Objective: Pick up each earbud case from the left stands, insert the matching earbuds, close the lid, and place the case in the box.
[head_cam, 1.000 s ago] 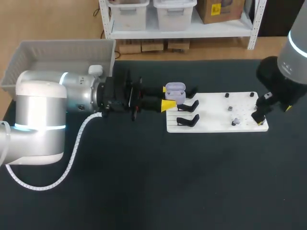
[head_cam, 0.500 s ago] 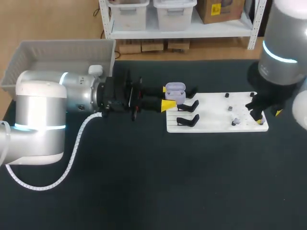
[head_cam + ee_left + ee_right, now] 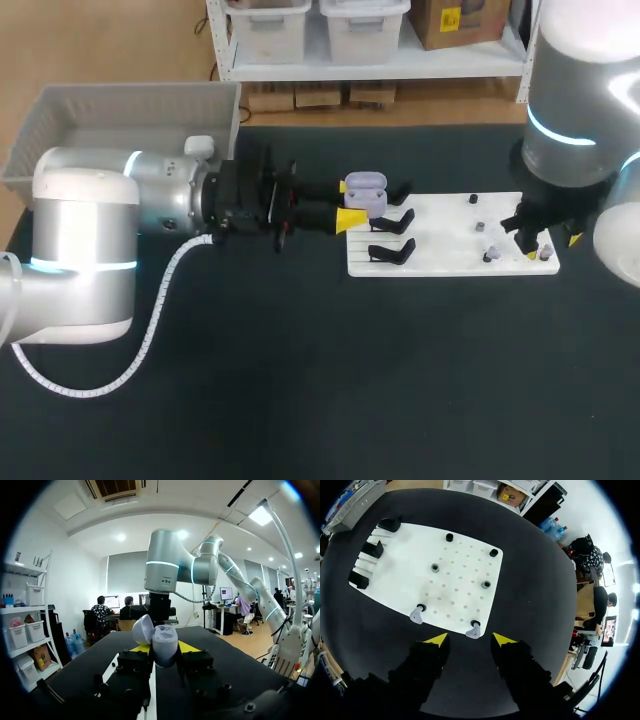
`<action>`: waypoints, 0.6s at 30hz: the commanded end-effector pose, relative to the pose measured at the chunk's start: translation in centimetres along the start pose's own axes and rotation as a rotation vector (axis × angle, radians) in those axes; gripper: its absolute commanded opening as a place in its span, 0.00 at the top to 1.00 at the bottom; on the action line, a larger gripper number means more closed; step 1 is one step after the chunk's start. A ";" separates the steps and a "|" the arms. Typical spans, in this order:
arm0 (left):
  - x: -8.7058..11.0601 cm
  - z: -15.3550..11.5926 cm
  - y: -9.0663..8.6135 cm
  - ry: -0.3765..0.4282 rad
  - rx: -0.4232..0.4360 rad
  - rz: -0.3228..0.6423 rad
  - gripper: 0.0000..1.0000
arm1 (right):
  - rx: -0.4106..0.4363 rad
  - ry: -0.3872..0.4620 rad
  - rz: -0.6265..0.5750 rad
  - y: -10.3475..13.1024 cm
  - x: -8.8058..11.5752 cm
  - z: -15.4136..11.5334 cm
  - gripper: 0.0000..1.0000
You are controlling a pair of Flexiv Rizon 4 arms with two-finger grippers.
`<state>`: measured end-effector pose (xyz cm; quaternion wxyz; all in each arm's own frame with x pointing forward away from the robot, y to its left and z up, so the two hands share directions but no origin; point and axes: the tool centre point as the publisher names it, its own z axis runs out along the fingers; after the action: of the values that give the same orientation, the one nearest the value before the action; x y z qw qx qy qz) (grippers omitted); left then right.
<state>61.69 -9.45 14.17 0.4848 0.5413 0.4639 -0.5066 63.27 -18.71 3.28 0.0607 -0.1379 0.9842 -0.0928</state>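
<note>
Left jaws pinch the open lilac case (image 3: 164,645); the right wrist view shows right jaws spread, earbud (image 3: 473,630) at their twelve o'clock.

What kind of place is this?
Probably a robotics lab test bench: at a dark table the left gripper holds an open earbud case, while the right gripper hovers open by a white fixture board with black stands and earbuds on pegs.

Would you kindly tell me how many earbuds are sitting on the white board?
2. Both stand on pegs along the white board's edge nearest the right gripper: one earbud just ahead of its open fingers, the other earbud along that edge toward the black stands. None looks hidden.
</note>
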 end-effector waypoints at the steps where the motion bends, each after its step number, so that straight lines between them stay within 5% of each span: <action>1: 0.0 0.0 -0.2 0.000 -0.006 0.002 1.00 | 0.002 0.004 0.003 0.0 -0.2 0.8 0.49; 18: 0.0 0.0 -0.2 0.000 -0.006 0.002 1.00 | 0.009 0.012 0.014 -0.5 -0.2 1.7 0.52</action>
<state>61.69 -9.46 14.17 0.4848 0.5413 0.4640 -0.5065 63.76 -19.43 1.90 0.0561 -0.1307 0.9851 -0.0967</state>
